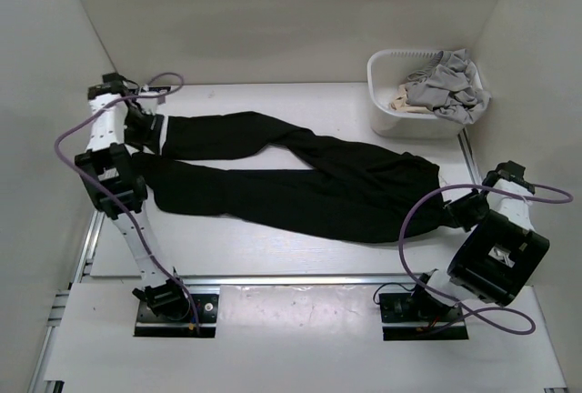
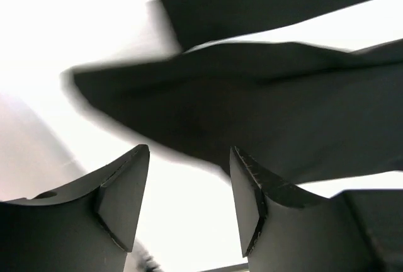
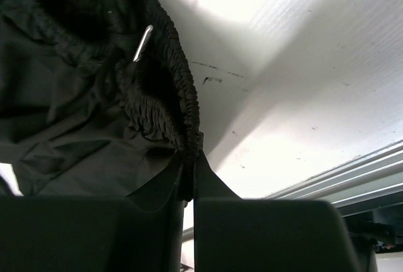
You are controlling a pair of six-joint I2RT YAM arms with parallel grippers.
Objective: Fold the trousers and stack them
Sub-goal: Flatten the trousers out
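Since the black trousers lie spread full length on the tabletop, no fold is made yet, and stacking is all to come. Waist end sits toward 3 o'clock in the top view and both legs run out toward 9 o'clock. The far leg angles up to about 10 o'clock, with a gap between the legs, so they are not laid together.

White basket sits at 1-2 o'clock, apart from the trousers, with grey clothes heaped in it and hanging over the rim. Probably more items waiting.

Left gripper is at the leg cuffs, 9-10 o'clock. Its jaws are spread with nothing between them, and dark leg cloth hangs just ahead.

Right gripper is at the waist, 3-4 o'clock, jaws pressed together and pinching the edge of the elastic waistband. A small metal drawstring tip shows on the gathered band above.

Judgement: very early. One end is grabbed and the cuff grasp is not yet made. Left to do: close on a cuff, fold, then stack.
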